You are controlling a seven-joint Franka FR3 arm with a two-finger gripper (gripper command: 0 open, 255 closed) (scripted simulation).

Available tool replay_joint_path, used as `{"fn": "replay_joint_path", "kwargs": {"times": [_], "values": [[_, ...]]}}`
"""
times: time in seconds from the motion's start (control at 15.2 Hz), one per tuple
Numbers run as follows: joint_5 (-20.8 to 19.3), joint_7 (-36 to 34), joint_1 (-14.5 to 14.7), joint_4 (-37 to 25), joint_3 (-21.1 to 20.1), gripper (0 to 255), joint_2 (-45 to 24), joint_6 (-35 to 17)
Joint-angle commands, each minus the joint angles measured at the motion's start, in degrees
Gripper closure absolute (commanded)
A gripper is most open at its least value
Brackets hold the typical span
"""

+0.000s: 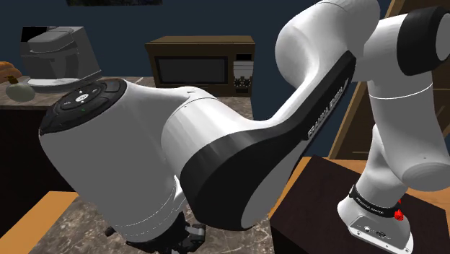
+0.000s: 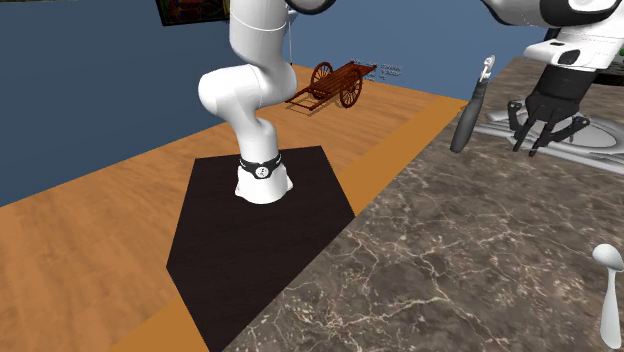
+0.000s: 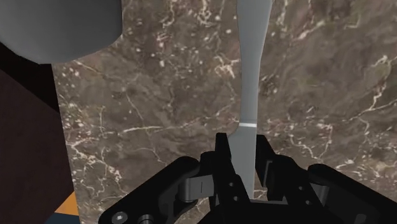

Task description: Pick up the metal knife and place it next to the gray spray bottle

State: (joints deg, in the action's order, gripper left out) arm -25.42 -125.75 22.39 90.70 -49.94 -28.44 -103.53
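Observation:
The knife (image 3: pixel 249 76) is a long grey handle narrowing to a blade, stretched over the brown marble counter (image 3: pixel 159 108). My gripper (image 3: pixel 243 159) is shut on its blade, one black finger pressed to each side. A grey rounded body, the spray bottle (image 3: pixel 57 28), stands close beside the gripper at the counter's edge. In the second exterior view the gripper (image 2: pixel 545 132) hangs fingers-down over the counter's far right. The dark grey spray bottle (image 2: pixel 468 115) with a pale top stands just to its left. I cannot tell whether the knife touches the counter.
A pale tray or basin (image 2: pixel 595 135) lies behind the gripper. A white spoon-like utensil (image 2: pixel 606 285) rests near the second exterior view's right edge. The arm's base sits on a black stand (image 2: pixel 250 240). A microwave (image 1: pixel 200 66) and a grey appliance (image 1: pixel 54 54) stand on a far counter.

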Motion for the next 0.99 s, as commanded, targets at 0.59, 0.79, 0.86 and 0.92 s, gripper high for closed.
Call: {"fn": "replay_joint_path", "kwargs": {"times": [0.59,0.79,0.86,0.92], "values": [[-2.78,-2.07,0.48,4.68,1.75,255,-2.99,-6.67],[-3.88,-2.82,0.85,5.82,2.51,255,-4.22,-8.69],[-3.88,-2.82,0.85,5.82,2.51,255,-4.22,-8.69],[-3.87,-2.82,0.85,5.83,2.51,255,-4.22,-8.69]]}}
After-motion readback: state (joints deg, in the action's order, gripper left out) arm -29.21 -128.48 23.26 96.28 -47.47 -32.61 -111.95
